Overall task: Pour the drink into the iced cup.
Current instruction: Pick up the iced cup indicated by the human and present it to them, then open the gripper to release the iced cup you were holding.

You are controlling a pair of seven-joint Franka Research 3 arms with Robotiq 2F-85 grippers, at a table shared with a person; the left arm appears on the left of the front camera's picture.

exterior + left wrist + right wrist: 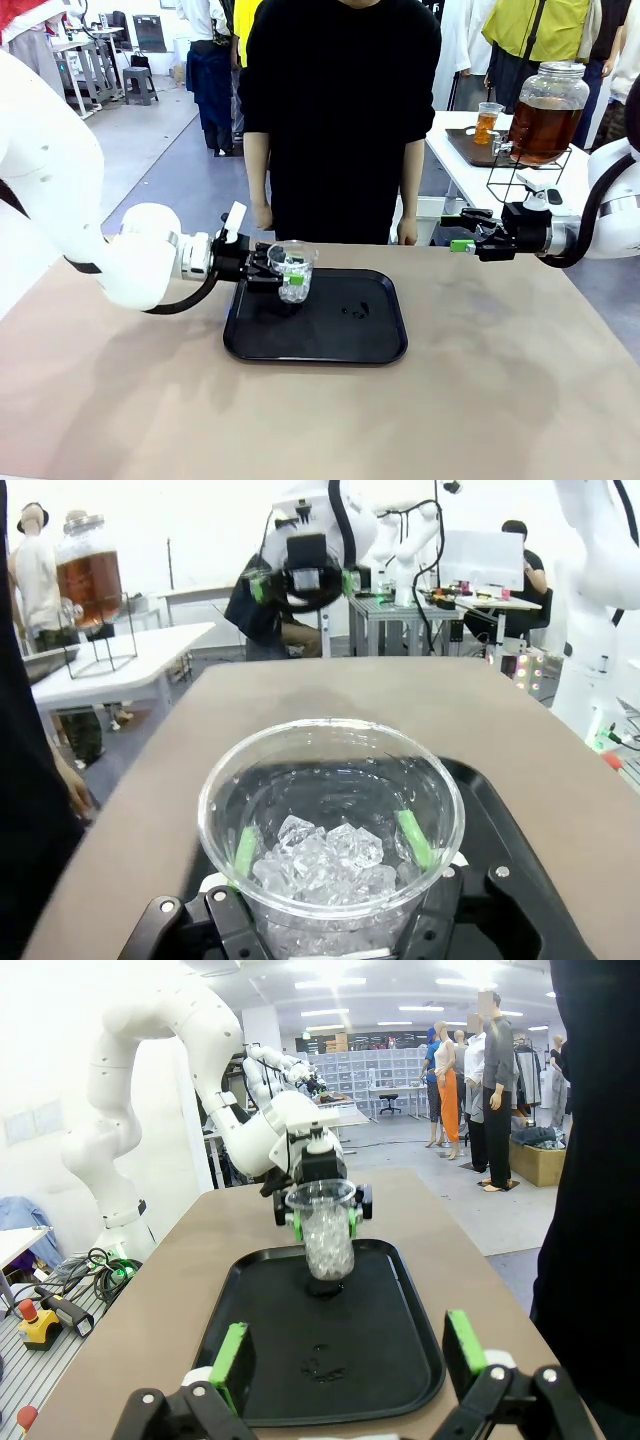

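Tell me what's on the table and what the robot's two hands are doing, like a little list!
left gripper: shut on the cup
cup: clear, upright, over the far left part of the tray
ice: white cubes inside the cup
tray: black, on the table
right gripper: open, holding nothing, above the table's right side
drink: amber, in a big jar on a white side table
person: standing at the far side

The cup [293,268] is clear, glossy plastic, holding cloudy white ice [320,860]. The tray [372,345] is smooth black plastic with a sheen. The counter [480,400] looks matt, smooth and tan. The left claw [330,844] has matt green pads [245,848]. The jar [547,100] holding the drink [540,135] is shiny glass.
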